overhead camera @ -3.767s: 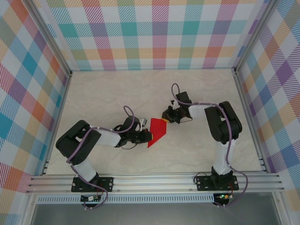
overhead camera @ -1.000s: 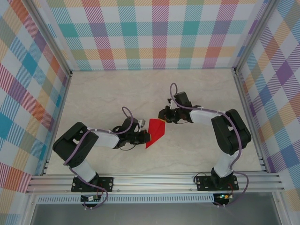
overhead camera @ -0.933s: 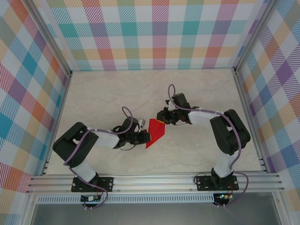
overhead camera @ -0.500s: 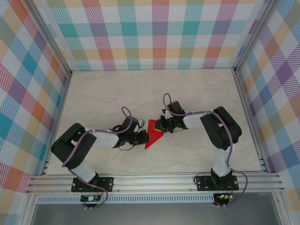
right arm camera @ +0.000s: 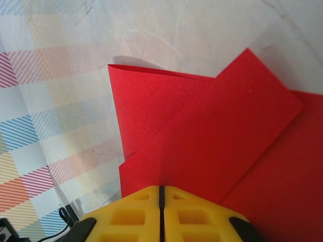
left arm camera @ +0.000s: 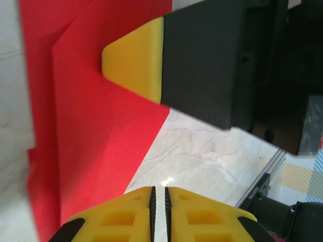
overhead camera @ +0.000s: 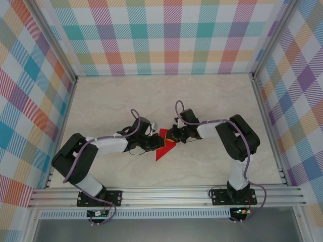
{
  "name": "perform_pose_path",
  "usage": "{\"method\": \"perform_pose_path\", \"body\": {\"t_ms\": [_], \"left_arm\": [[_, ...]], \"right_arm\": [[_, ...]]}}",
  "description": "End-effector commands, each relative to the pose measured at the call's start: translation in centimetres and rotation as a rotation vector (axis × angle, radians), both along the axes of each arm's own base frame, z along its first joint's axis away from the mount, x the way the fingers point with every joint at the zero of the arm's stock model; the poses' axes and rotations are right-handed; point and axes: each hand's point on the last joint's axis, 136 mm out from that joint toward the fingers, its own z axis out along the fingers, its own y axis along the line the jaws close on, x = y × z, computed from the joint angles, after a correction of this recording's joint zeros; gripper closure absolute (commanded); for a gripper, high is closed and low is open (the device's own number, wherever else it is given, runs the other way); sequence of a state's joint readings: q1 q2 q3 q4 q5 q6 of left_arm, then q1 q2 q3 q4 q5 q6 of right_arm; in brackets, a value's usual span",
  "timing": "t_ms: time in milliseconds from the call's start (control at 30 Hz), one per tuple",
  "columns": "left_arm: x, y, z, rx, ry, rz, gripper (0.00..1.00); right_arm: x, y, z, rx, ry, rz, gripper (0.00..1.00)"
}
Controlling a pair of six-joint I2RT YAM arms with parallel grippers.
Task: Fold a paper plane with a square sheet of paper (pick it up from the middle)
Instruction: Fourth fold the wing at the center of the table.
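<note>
The red sheet of paper (overhead camera: 160,153) lies flat on the marble table between my two arms, partly folded, with angled flaps layered on it (right arm camera: 212,131). My right gripper (overhead camera: 172,137) is shut, and its yellow tips (right arm camera: 161,189) rest on the top flap without pinching it. In the left wrist view that right finger (left arm camera: 133,63) lies across the red paper (left arm camera: 91,126). My left gripper (overhead camera: 155,143) sits at the paper's left side. Its jaws (left arm camera: 158,190) stand a narrow slit apart, with bare table showing through the gap and nothing between them.
The marble table (overhead camera: 116,101) stretches behind and beside the paper. Plaid walls close off the back and both sides. An aluminium rail (overhead camera: 166,194) runs along the near edge by the arm bases.
My left gripper has risen a little beside the paper, and its jaws have parted slightly. The right gripper slid left onto the paper earlier and has held still since.
</note>
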State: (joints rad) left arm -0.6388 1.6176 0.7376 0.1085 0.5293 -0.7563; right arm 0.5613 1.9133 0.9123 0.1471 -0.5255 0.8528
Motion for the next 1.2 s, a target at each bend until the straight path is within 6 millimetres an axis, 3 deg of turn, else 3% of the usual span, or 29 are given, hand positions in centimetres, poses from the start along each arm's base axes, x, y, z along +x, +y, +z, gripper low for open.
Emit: {"method": "perform_pose_path", "body": {"t_ms": [0,100,300,600,900,1167], "left_arm": [[0.4,-0.9,-1.0,-0.047,0.077,0.01,0.84],[0.2,-1.1,-2.6,-0.039,0.136,0.015,0.84],[-2.2,1.1,-5.2,0.021,0.191,0.043,0.84],[-5.8,3.4,-5.0,0.024,0.204,0.021,0.82],[-8.5,4.7,-6.0,0.062,0.266,-0.031,0.81],[-10.4,5.9,-5.4,0.111,0.268,-0.102,0.79]], "right_arm": [[-1.0,-1.1,-3.1,-0.079,0.057,-0.012,0.92],[-1.1,-1.2,-3.3,-0.086,0.061,-0.013,0.92],[-1.3,-1.5,-3.7,-0.102,0.066,-0.014,0.92],[-1.4,-1.7,-3.8,-0.118,0.068,-0.013,0.92],[-1.3,-1.9,-3.9,-0.125,0.066,-0.016,0.92],[-1.4,-2.0,-3.8,-0.13,0.066,-0.016,0.91]]}}
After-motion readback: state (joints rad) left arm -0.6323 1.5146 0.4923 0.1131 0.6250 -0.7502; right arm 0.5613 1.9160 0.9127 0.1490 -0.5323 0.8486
